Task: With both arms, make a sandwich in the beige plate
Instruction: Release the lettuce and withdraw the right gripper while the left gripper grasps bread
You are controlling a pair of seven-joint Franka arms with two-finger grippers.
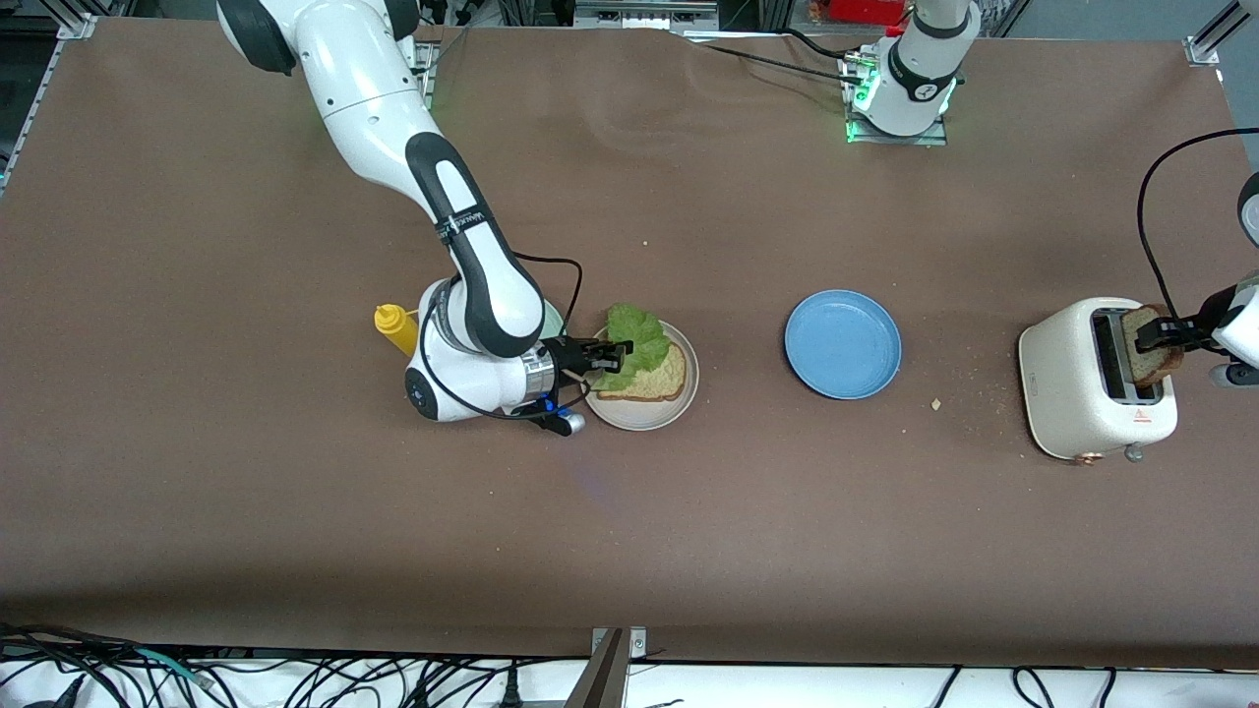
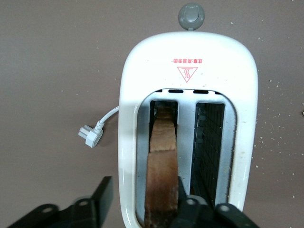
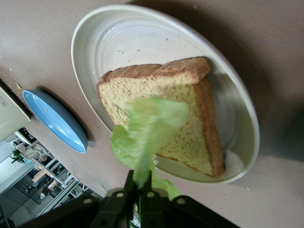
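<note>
The beige plate (image 1: 639, 413) holds one bread slice (image 1: 654, 382). My right gripper (image 1: 618, 356) is shut on a green lettuce leaf (image 1: 639, 339) and holds it just over that slice. The right wrist view shows the plate (image 3: 118, 38), the slice (image 3: 180, 109), the leaf (image 3: 147, 123) and the gripper (image 3: 141, 183). My left gripper (image 1: 1161, 334) is at the white toaster (image 1: 1072, 383), open around a second bread slice (image 1: 1153, 346) that stands in a slot. In the left wrist view that slice (image 2: 161, 161) touches one finger (image 2: 183, 204). The other finger (image 2: 102, 194) is outside the toaster wall; the gripper (image 2: 145, 185) straddles both.
A blue plate (image 1: 843, 343) lies between the beige plate and the toaster. A yellow bottle (image 1: 396, 327) stands beside the right arm's wrist, and a mint-green plate edge (image 1: 553, 317) shows past it. The toaster's loose plug (image 2: 90, 135) lies on the table. Crumbs lie around the toaster.
</note>
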